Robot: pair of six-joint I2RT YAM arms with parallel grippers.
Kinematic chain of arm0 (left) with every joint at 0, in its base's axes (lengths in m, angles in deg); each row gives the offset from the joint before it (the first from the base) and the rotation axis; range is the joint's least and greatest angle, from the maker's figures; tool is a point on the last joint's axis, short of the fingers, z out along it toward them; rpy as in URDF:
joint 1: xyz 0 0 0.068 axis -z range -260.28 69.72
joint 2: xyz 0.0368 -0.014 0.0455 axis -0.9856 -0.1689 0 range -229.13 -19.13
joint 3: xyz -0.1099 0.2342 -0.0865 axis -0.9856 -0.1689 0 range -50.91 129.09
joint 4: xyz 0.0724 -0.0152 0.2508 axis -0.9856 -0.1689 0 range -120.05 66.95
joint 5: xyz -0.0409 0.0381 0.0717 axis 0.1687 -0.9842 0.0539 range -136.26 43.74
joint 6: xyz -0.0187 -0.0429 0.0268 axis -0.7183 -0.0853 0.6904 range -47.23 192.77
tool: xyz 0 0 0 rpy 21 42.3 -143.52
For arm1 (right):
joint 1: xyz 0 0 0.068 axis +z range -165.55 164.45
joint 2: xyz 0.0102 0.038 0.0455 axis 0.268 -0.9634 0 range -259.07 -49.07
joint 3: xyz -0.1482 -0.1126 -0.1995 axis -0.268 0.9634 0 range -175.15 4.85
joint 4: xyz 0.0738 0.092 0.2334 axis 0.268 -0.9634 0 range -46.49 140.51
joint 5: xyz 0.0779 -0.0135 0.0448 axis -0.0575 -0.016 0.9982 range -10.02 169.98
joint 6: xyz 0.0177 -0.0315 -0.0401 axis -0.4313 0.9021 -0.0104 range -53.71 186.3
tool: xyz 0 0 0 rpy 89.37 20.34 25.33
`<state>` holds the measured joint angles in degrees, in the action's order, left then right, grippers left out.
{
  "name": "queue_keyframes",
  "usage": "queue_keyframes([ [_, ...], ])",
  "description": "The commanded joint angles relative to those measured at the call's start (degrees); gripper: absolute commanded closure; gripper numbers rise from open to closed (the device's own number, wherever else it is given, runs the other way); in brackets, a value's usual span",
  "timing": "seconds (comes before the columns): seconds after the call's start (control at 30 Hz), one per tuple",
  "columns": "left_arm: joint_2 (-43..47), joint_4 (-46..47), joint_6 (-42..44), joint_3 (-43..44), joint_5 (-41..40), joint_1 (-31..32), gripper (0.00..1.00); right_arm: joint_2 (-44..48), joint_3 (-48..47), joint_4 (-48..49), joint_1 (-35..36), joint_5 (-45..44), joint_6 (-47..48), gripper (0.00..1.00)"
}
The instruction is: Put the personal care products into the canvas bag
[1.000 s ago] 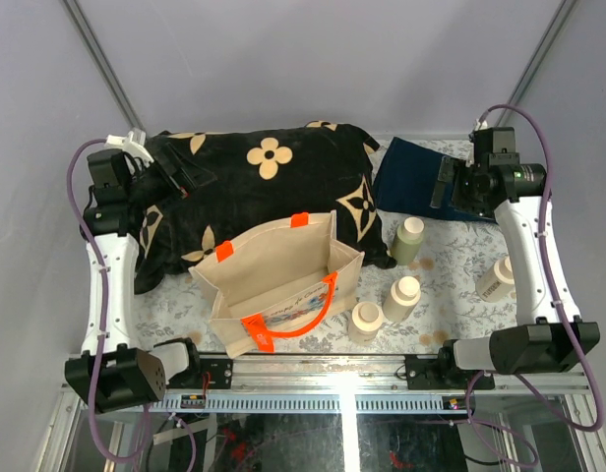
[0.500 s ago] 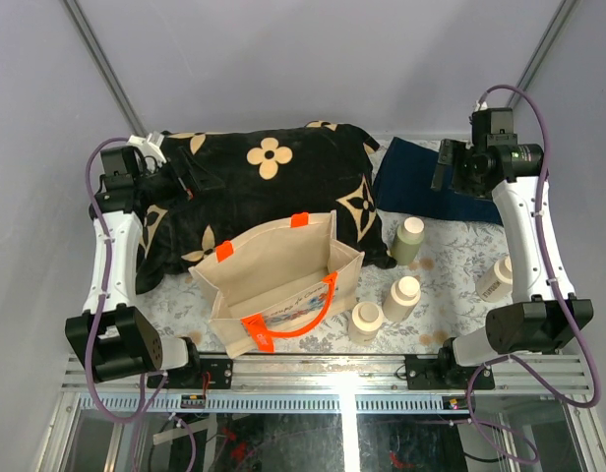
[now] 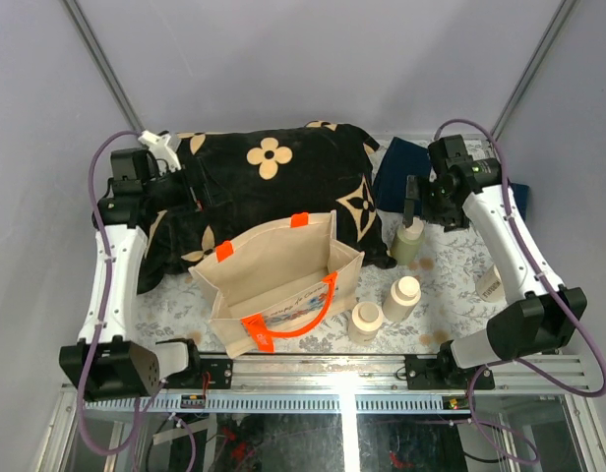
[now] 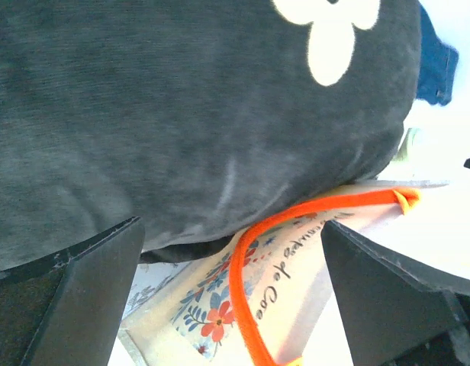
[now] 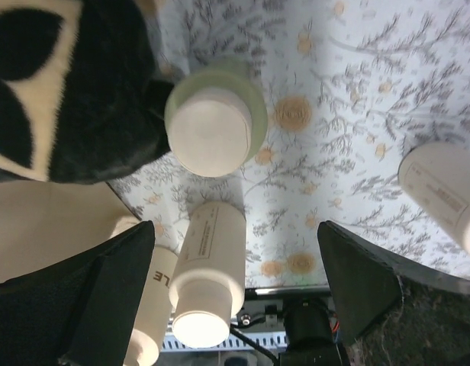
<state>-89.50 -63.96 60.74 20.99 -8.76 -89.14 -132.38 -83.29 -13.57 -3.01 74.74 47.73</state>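
Hovering right gripper, splayed empty, over olive-tan cream-capped cylindrical bottle; left gripper splayed empty above black tan-flowered fabric cushion.

The black cushion with tan flowers had a soft, finely ribbed pile, like velvet or cord, matt with a faint sheen along its folds. The boxy beige canvas bag was plain woven cloth, matt, with bright orange webbing handles and a flat colour print. The olive-tan cylindrical bottle and the beige cylindrical bottle looked like smooth matt plastic, and their cream caps were smooth too. The white, grey-flowered table cover lay flat and dull. The left gripper's fingers were matt black plastic, faintly grainy. The silver ribbed rail shone like metal.
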Motion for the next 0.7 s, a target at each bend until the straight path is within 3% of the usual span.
queue_keyframes([
  [0.0, 3.6, -5.3, 4.7, 3.3, -9.5, 6.7, 0.0, 1.3, 4.5, -0.8, 1.5, 0.3, -1.8, 0.05],
  [0.17, 10.3, -4.2, 3.8, 0.8, -11.8, 11.0, 0.0, 0.5, 9.2, 3.2, 1.8, -0.9, -1.7, 0.05],
  [0.67, 20.1, -8.8, 9.8, -2.5, -13.8, 11.9, 0.0, -13.4, 8.3, 16.1, 1.8, -2.1, 2.6, 0.02],
])
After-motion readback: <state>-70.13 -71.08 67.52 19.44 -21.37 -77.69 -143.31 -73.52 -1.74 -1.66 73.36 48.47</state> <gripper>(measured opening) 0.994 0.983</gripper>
